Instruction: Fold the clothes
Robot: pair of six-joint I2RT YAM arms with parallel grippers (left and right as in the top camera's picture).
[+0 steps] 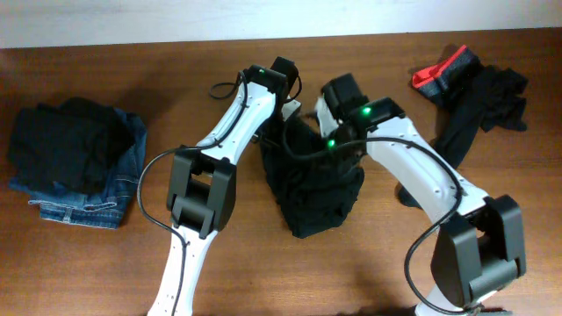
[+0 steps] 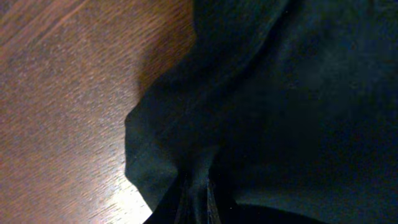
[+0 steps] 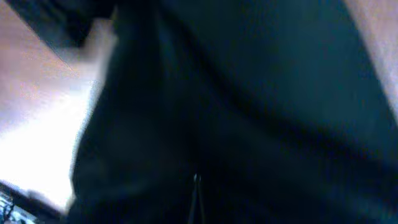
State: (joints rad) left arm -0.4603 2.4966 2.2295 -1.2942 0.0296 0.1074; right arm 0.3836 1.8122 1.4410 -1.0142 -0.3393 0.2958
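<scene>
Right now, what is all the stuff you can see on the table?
large black fabric garment: one, black, middle of the table, between the arms
folded black clothes: one pile, black, left side, on top of the jeans
blue denim jeans: one, blue, left side, bottom of that pile
crumpled black garment: one, black, far right
red-edged black piece: one, black and red, far right, touching the crumpled garment
brown wooden table: one, brown, under everything
white-and-black robot arms: two, either side of the middle
left gripper: one, buried in fabric, pinching the large garment
right gripper: one, buried in fabric, pinching it too
</scene>
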